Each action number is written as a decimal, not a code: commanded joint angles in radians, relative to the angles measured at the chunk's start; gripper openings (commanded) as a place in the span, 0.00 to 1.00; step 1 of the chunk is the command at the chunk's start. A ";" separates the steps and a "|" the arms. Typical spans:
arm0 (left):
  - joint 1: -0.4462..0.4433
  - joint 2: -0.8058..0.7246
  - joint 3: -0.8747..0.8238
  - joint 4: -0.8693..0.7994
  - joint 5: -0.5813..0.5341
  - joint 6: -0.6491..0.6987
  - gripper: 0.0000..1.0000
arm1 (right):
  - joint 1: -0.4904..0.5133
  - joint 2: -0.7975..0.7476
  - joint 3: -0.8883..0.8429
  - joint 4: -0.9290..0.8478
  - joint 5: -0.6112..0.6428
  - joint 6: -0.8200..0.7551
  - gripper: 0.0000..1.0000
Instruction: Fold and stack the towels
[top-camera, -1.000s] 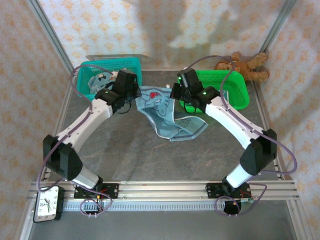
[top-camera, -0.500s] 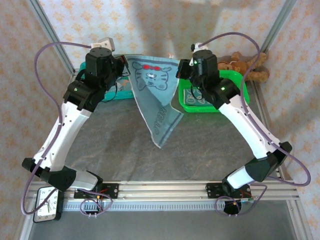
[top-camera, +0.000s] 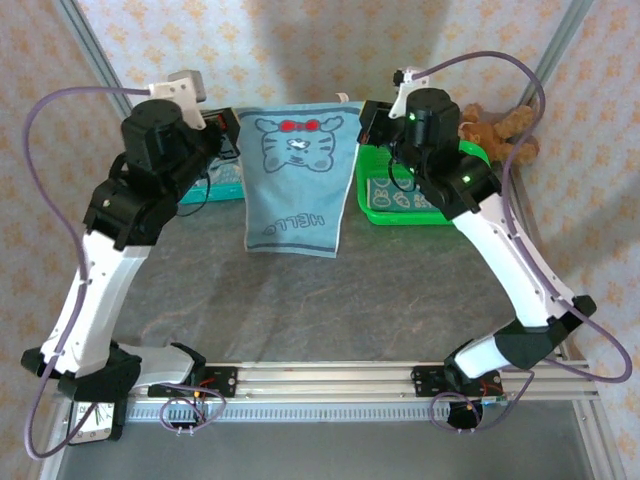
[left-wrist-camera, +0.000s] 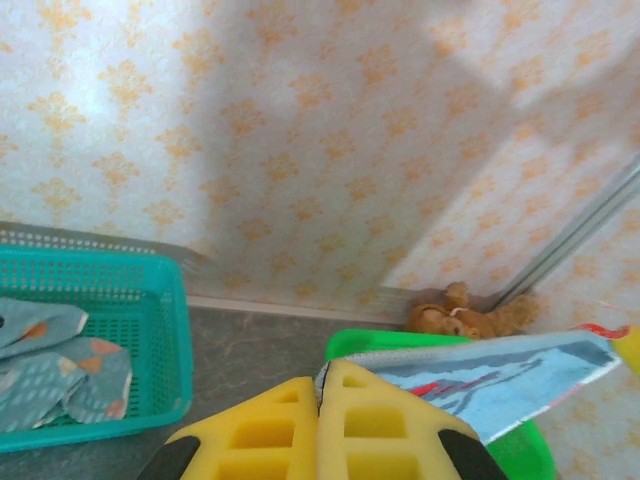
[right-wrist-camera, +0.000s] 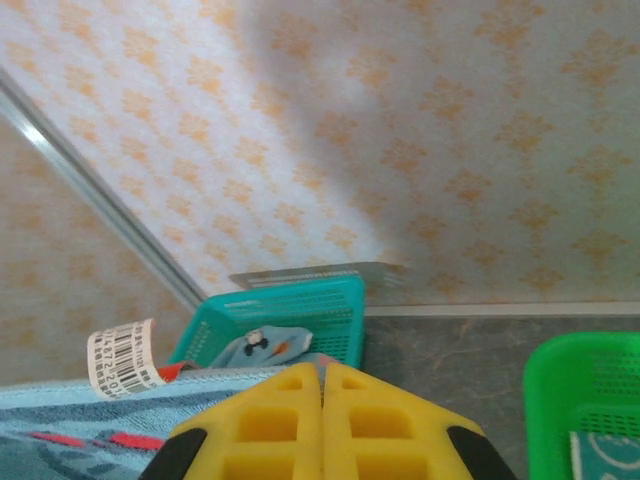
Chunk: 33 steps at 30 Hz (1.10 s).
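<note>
— Whereabouts of the soft teal towel with the tiger face and red bow (top-camera: 295, 180)?
— Hanging flat and rectangular over the grey mottled desk (top-camera: 300, 310), pulled taut between both arms.
— Grips?
— Left jaws clenched on one top corner, right jaws clenched on the other. Blocky yellow pads (left-wrist-camera: 380, 430) pressed tight.
— Elsewhere?
— Crumpled printed cloths (left-wrist-camera: 60, 365) inside the teal plastic mesh basket (left-wrist-camera: 160, 330).

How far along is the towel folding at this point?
Done: one patterned cloth lies flat in the green basket, apparently folded. In hand: the tiger towel hangs spread and unfolded between the left pincer and right pincer, each shut on a top corner. Left: folding and stacking it, then the crumpled cloths in the teal basket.
</note>
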 joint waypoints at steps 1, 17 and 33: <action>-0.013 -0.073 0.016 -0.021 0.062 -0.007 0.00 | 0.050 -0.103 -0.009 0.025 -0.047 -0.004 0.00; -0.045 -0.211 0.031 -0.137 0.085 -0.111 0.00 | 0.198 -0.219 0.028 -0.148 0.072 0.068 0.00; 0.166 0.087 -0.267 0.056 0.167 -0.036 0.00 | -0.082 0.154 -0.044 -0.066 -0.155 0.116 0.00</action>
